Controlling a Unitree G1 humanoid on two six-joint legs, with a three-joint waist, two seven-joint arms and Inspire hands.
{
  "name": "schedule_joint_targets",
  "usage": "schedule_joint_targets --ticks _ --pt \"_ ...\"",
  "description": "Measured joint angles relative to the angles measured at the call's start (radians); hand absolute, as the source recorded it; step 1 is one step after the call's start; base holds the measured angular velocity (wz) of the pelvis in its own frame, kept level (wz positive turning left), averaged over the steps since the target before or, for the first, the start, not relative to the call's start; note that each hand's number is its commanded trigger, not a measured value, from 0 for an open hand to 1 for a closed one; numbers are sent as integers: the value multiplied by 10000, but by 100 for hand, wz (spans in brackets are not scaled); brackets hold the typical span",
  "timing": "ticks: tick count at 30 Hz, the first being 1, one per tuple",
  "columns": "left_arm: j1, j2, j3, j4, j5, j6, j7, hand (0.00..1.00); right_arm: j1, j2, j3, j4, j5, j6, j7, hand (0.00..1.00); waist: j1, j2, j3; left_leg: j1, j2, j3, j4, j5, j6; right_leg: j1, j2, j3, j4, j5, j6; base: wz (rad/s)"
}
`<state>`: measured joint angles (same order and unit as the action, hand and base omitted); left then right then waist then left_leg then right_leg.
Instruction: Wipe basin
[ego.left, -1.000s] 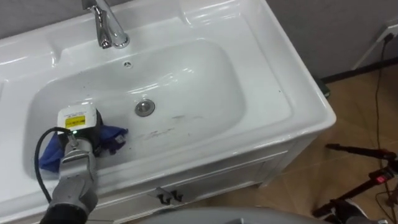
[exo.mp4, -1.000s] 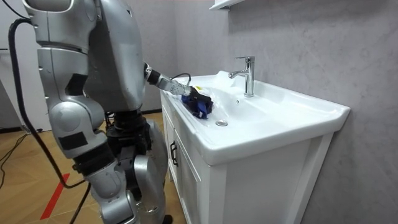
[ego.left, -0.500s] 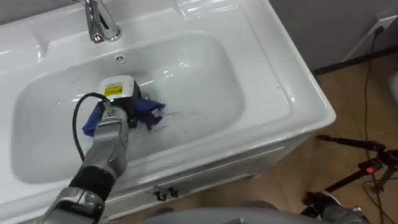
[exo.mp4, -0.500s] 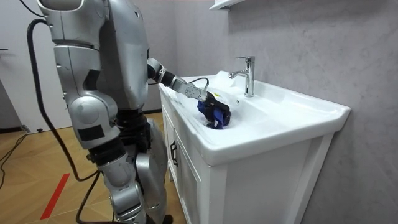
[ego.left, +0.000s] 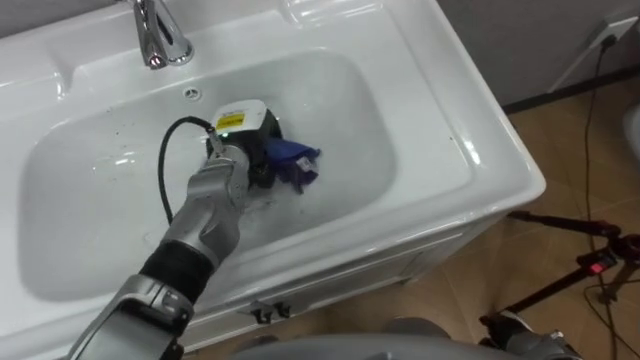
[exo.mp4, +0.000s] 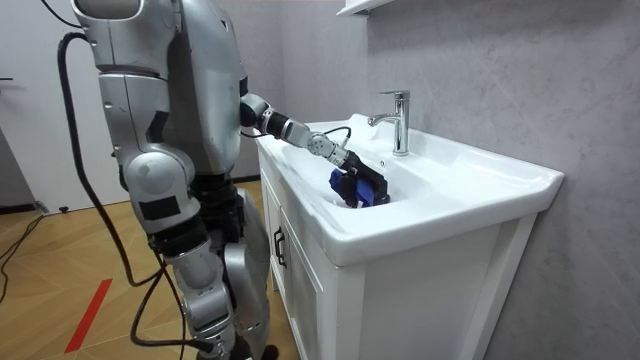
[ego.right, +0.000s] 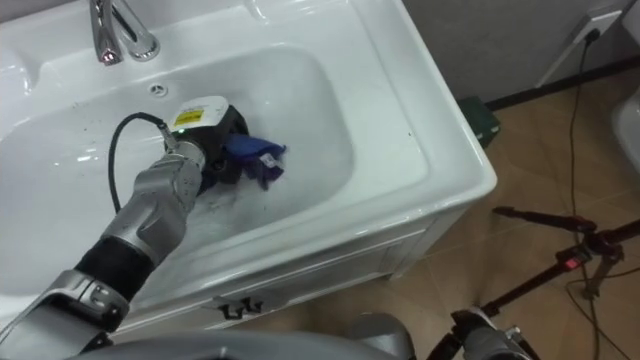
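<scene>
The blue cloth lies bunched on the bottom of the white basin, about in the middle of the bowl and a little toward its right-hand slope. The robot's left hand is on top of it, back upward, with its dark fingers curled down into the cloth and holding it against the porcelain. A crumpled end of the cloth sticks out to the right of the hand. The left arm comes in from the lower left, over the front rim of the basin and down into the bowl.

At the back of the basin, the chrome tap stands on the ledge, well behind the hand. A small overflow hole sits in the back wall of the bowl, between the tap and the hand.

The basin is set on a white cabinet, which has a dark handle on its front, just under the rim. To the right of the cabinet is a wooden floor, where a dark stand with thin legs rests, well apart from the basin. A white wall socket with a cable running down from it is at the far upper right.

In the room view the robot stands upright, close against the front of the cabinet on the room view's left. Its left arm is stretched out over the basin. A grey wall rises behind the tap, with the edge of a white shelf above it.
</scene>
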<state>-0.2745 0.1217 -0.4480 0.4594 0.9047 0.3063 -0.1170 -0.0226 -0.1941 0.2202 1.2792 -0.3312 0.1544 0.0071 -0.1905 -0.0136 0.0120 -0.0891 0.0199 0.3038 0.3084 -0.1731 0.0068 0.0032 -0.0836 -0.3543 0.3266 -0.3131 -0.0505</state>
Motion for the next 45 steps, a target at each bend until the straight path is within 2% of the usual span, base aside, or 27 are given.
schedule_joint_targets --ticks 6,11,21,27,32,33,34,35,39,40,42,43,44,45 --pt "-166 -3 -60 -94 -1312 -71 -27 100 -415 -1 334 15 96 -38 -7 0 14 61 39 -17 -29 -31 -11 1 3 -17 -16 8 25 -4 6 5" --pt "-190 -6 -245 -252 -1916 -223 -27 100 -777 -2 334 -58 207 -327 -105 0 6 93 56 -47 -95 -64 0 8 63 -7 -30 128 30 -13 37 8" --pt "-166 -109 -371 -447 -1953 -257 -98 100 -806 -20 356 -33 197 -322 -93 0 19 156 60 -51 -176 -59 13 6 69 -19 -9 514 18 -23 70 2" --pt "72 -74 -344 -495 -1909 -320 -97 100 -433 -78 273 -47 144 -264 -33 0 41 189 54 53 -178 -44 -43 5 69 25 -7 581 27 -21 72 -3" --pt "419 188 68 -278 -1563 -1099 -19 100 -124 -87 -205 -78 117 -65 -41 0 105 174 53 178 -180 -40 -102 4 69 44 35 828 25 -22 66 -14" --pt "487 192 156 -262 -1506 -1183 11 100 -101 -83 -250 -80 117 -20 -41 0 165 164 57 211 -183 -41 -109 4 69 52 37 850 29 -22 66 -22" --pt "677 203 259 -239 -1363 -1350 122 100 -7 -84 -329 -93 88 18 -40 0 355 139 60 366 -180 -39 -200 3 70 86 84 1062 28 -20 62 -35" --pt "1001 280 463 -229 -1233 -1621 319 100 77 -75 -497 -108 66 44 -40 0 455 106 57 504 -173 -41 -283 0 71 169 99 1077 7 -15 46 -37" --pt "1504 508 1162 89 -1162 -2004 1067 100 150 -97 -993 -309 -271 323 -87 0 584 65 48 487 -153 -40 -268 -3 74 138 185 1075 -3 4 -39 -5" --pt "1703 667 1436 278 -1156 -2082 1376 100 179 -123 -1271 -383 -325 350 -117 0 599 54 38 490 -126 -40 -265 -3 74 132 223 1084 -4 5 -72 -6" --pt "1974 1191 1731 548 -964 -2094 1914 100 233 -203 -1376 -502 -334 356 -161 0 609 57 26 458 -63 -57 -268 -3 73 107 304 1081 -34 28 -143 -4" --pt "2127 1583 1978 935 -577 -2090 2273 100 386 -269 -1474 -733 -368 408 -158 0 624 66 -17 447 -11 -48 -274 -4 71 108 357 1073 -97 61 -202 -7" --pt "2361 1824 2306 1204 -292 -2078 2650 100 554 -328 -1627 -888 -372 410 -163 0 631 79 -95 439 37 -62 -272 -2 67 123 415 1088 -176 97 -261 -9" --pt "2480 1910 2455 1290 -76 -2055 2793 100 621 -364 -1687 -904 -372 411 -161 0 632 82 -133 444 47 -61 -268 -2 66 124 425 1097 -176 104 -273 -11"
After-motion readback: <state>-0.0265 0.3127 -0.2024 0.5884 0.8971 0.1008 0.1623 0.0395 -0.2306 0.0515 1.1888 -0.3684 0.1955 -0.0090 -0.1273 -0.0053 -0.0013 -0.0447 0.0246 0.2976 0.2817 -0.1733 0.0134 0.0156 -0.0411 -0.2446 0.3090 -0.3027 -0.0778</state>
